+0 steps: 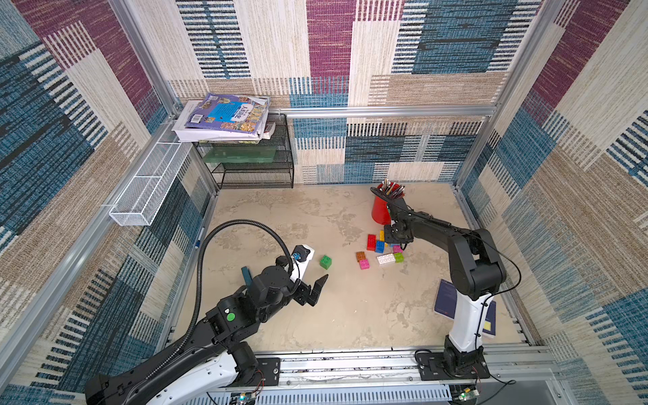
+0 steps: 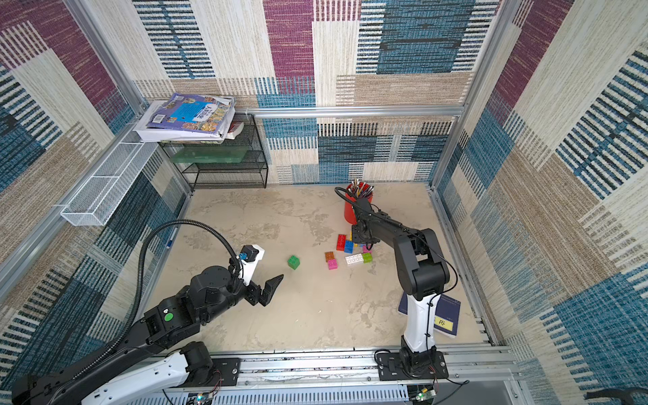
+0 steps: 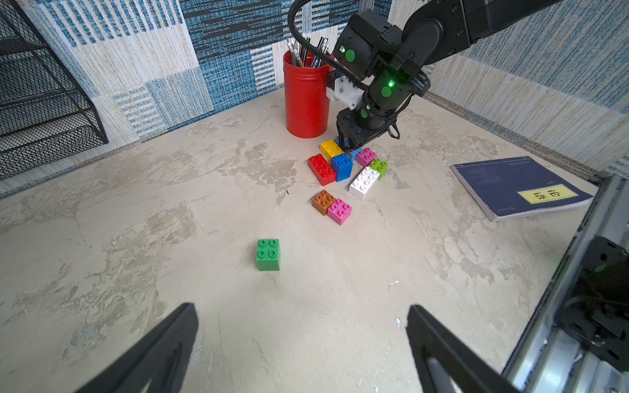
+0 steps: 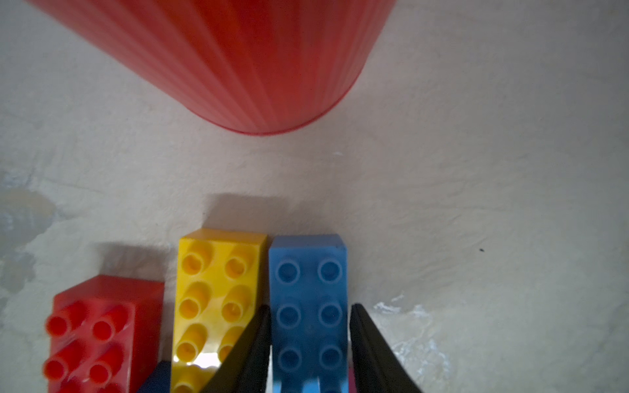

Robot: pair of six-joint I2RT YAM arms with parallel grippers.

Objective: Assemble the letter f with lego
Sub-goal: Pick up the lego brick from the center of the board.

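My right gripper [image 4: 309,306] is closing on a long light-blue lego brick [image 4: 308,272], one finger on each long side. A yellow brick [image 4: 214,272] lies against it, and a red brick [image 4: 102,323] beyond that. In the left wrist view the cluster also holds a dark blue [image 3: 342,166], a white [image 3: 364,182], a lime [image 3: 378,166], an orange [image 3: 323,201] and two pink bricks [image 3: 339,211]. A green brick [image 1: 325,261] stands alone left of the cluster. My left gripper [image 3: 301,308] hangs open and empty just short of the green brick [image 3: 268,254].
A red pen cup [image 1: 381,210] stands right behind the cluster, close to my right wrist. A dark blue notebook [image 3: 517,187] lies by the right arm's base. A black wire rack [image 1: 252,164] with books fills the back left corner, beside a white mesh basket [image 1: 147,189] on the left wall.
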